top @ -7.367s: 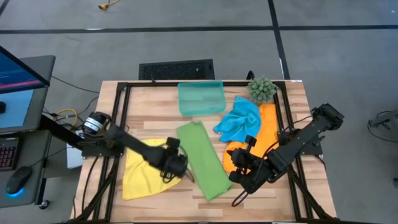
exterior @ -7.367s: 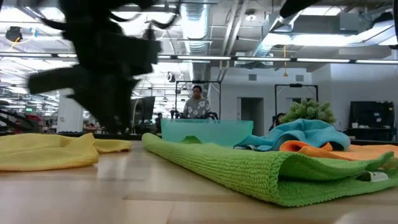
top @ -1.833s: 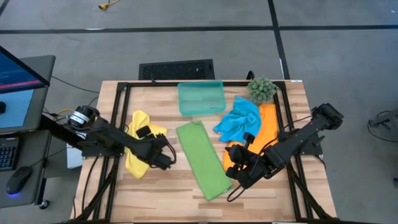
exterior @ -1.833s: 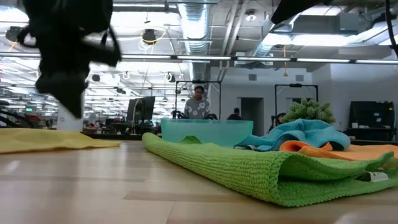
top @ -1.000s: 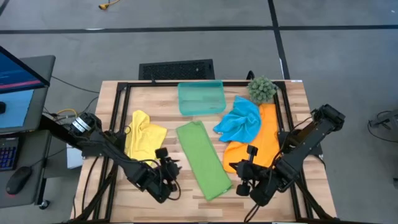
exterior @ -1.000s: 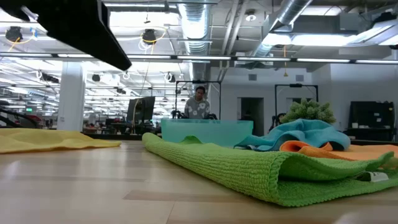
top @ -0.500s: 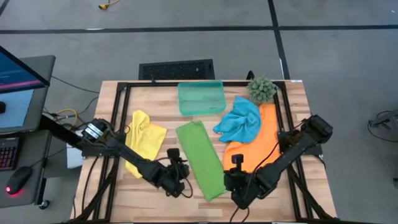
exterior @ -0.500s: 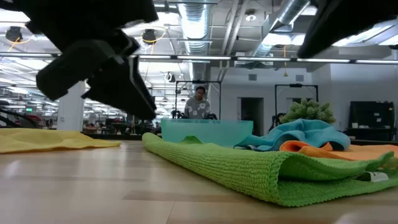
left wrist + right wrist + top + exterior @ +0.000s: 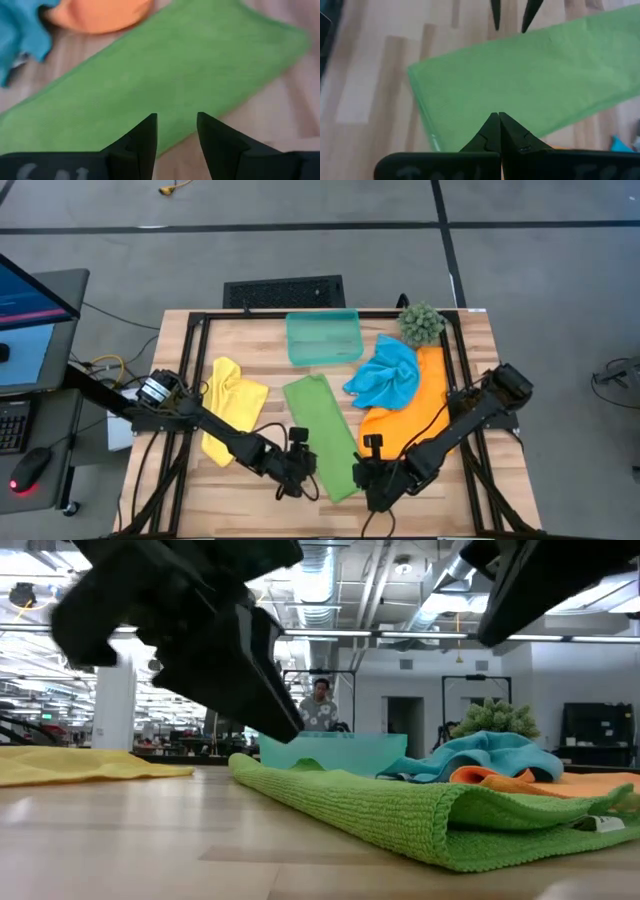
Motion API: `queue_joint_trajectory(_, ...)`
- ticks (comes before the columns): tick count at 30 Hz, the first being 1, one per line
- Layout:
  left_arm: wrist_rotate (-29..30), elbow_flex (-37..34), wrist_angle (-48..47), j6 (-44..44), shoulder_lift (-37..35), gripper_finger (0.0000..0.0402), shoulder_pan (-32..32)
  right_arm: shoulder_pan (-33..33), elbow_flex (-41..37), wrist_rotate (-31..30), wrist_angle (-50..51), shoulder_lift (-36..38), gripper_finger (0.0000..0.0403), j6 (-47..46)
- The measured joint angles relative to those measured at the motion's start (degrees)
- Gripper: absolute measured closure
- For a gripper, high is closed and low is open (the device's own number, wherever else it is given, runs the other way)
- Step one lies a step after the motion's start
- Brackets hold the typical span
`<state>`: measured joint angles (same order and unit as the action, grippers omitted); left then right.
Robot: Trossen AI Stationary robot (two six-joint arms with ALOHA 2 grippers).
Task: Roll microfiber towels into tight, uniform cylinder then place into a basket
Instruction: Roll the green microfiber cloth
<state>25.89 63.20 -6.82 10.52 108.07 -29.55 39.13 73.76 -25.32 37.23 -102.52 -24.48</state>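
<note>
The wooden tabletop carries a folded green towel in the middle. A yellow towel lies to its left. The orange towel is on the right, with the blue towel partly over it. The teal basket and a spiky plant ball stand at the far edge.

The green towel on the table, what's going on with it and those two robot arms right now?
Both arms are at the near end of the green towel, which lies folded into a long strip on the table. The left gripper is open at its left edge; the right gripper is shut at its right edge. Neither holds anything. The yellow towel, blue towel and orange towel lie unrolled, and the basket is empty.
</note>
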Motion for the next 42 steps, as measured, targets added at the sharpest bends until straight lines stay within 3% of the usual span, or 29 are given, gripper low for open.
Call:
queue_joint_trajectory(5,-0.7,0.0,4.3,-3.2,0.0,0.0269,-1.9,3.9,0.0,-0.1,-1.5,0.0,0.0392,-1.4)
queue_joint_trajectory(13,-8.4,0.0,6.8,-7.7,0.0,0.0269,-3.2,8.1,0.0,-0.3,-5.8,0.0,0.0386,-2.5)
queue_joint_trajectory(23,-14.5,0.0,6.1,-4.3,0.0,0.0263,-3.2,8.0,0.0,-0.2,-4.3,-0.3,0.0296,-2.5)
queue_joint_trajectory(31,-14.7,0.0,2.3,-1.7,0.0,0.0214,-3.4,8.7,0.0,0.5,-4.5,-7.6,0.0236,-2.1)
queue_joint_trajectory(42,-14.7,0.0,1.1,-0.8,0.0,0.0205,-3.4,7.2,0.0,2.2,-1.9,-13.1,0.0237,-2.4)
